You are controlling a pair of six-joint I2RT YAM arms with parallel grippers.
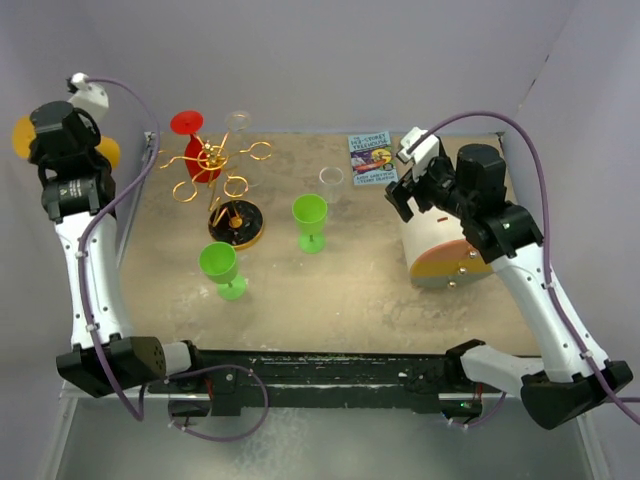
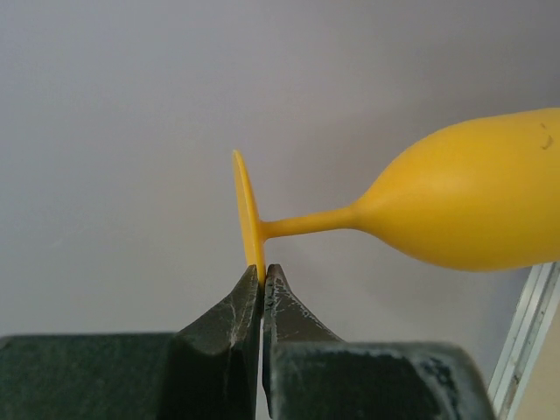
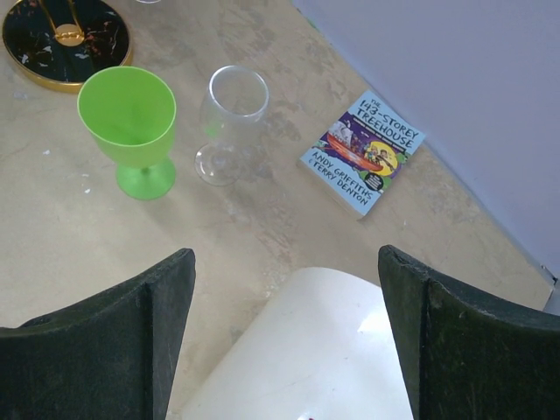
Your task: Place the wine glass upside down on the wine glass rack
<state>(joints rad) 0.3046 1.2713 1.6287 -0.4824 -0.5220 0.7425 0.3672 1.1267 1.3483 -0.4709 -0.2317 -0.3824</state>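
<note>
wine glass rack point(image 1: 212, 160) by the worktop's point(image 1: 350, 300) back-left corner, red glass point(image 1: 188, 125) hogging its far-left loops, green glass point(image 1: 222, 268) parked right out front, near edge open

Pale lavender walls point(image 1: 400, 60) enclose a mottled beige table point(image 1: 340, 300) under even light.

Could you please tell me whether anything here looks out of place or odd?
The yellow wine glass hangs sideways, pinched only by the edge of its foot in the left claw: a thin hold. A paperback lies beside the clear glass.
</note>
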